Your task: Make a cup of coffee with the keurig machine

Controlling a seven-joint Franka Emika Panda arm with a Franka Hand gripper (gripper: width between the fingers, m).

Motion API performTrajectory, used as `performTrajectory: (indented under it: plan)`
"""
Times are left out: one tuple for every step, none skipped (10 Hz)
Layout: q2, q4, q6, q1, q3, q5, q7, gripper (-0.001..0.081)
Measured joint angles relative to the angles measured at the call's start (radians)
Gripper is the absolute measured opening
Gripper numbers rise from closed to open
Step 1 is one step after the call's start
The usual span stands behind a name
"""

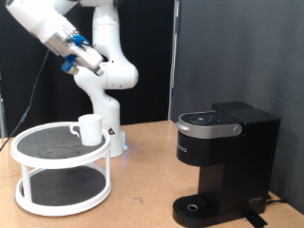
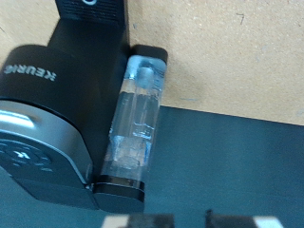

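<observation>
The keurig machine [image 1: 223, 161] stands at the exterior view's right on the wooden table, lid shut, drip tray [image 1: 195, 207] bare. The cup [image 1: 90, 128], a small white mug, sits on the top tier of a white round rack [image 1: 38, 171] at the left. My gripper [image 1: 95, 68] hangs high above the rack, well clear of the cup, holding nothing. In the wrist view the keurig machine [image 2: 57, 104] shows from above with its clear water tank [image 2: 138, 119]. My fingertips [image 2: 119, 221] show at the frame edge, set wide apart.
The robot's white base [image 1: 106, 104] stands just behind the rack. A black curtain hangs behind the robot. The wooden table [image 1: 142, 190] shows bare wood between rack and machine.
</observation>
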Motion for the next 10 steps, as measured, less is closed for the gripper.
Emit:
performTrajectory:
  plan:
    - [-0.003, 0.0, -0.004, -0.018, -0.016, -0.004, 0.0, 0.0]
    - [-0.004, 0.002, -0.017, -0.035, -0.033, -0.02, 0.0, 0.0]
    - [-0.005, 0.004, -0.026, -0.052, -0.05, -0.026, 0.001, 0.0]
    - [-0.005, 0.004, -0.034, -0.067, -0.064, -0.037, 0.001, 0.0]
    - [-0.005, 0.004, -0.044, -0.076, -0.073, -0.06, 0.001, 0.0]
    - [-0.005, 0.002, -0.045, -0.082, -0.074, -0.085, 0.0, 0.0]
    - [-0.005, -0.001, -0.045, -0.084, -0.074, -0.105, -0.002, 0.0]
    - [-0.005, -0.005, -0.041, -0.086, -0.074, -0.116, -0.008, 0.0]
    - [-0.005, -0.013, -0.034, -0.087, -0.074, -0.124, -0.016, 0.0]
    - [-0.005, -0.026, -0.021, -0.088, -0.075, -0.132, -0.024, 0.0]
